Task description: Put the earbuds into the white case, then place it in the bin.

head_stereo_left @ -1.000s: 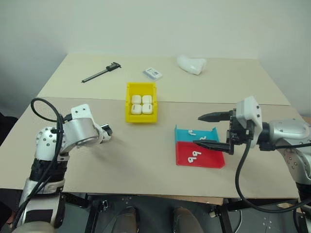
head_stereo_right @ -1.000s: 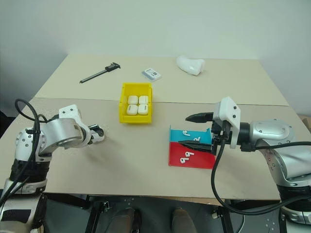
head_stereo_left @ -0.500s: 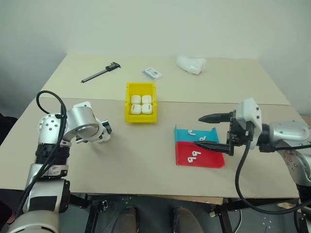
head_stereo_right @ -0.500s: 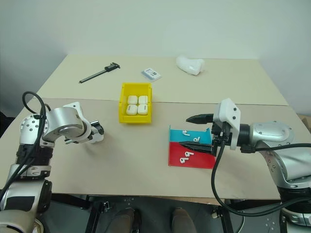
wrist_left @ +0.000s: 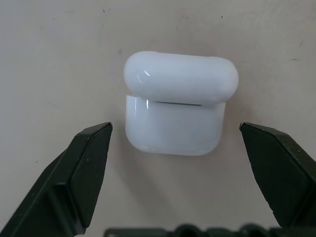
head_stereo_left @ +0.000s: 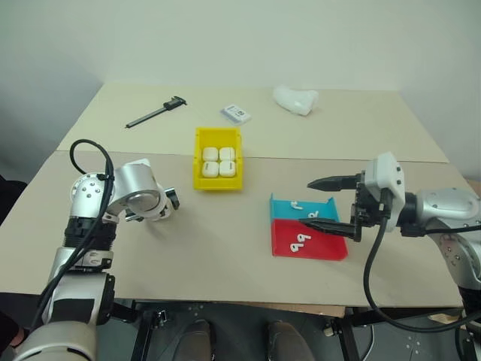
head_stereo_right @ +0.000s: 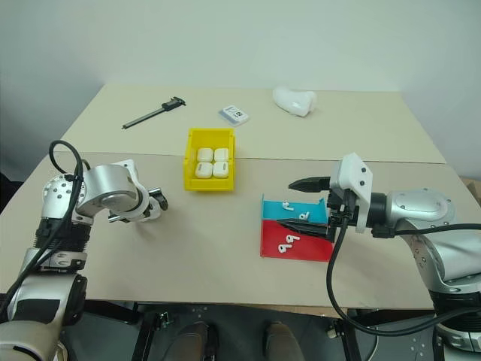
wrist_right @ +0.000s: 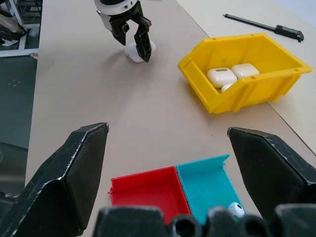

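1. The tan table has a seam running left to right across its middle.
2. The right gripper hovers over the two small trays on the near right, its black fingers spread wide and holding nothing.
3. The left gripper points steeply down on the near left, fingers wide apart on either side of the white case and not touching it.
4. The yellow bin sits near the table's middle, across the seam, between the two arms and well apart from both. Four closed white cases lie inside it in a two-by-two block.
5. A white curved pipe-elbow-like piece lies at the far side, right of centre.
6. A black caliper lies at the far left, slanted.
7. The red tray is nearest the front edge; the teal tray touches its far side.
8. A flat white-and-blue card box lies far, between the caliper and the elbow piece.
9. The white case stands on the bare table with its lid raised a crack; I cannot tell whether anything is inside.
10. The earbuds lie loose: two side by side in the red tray, and more in the teal tray.
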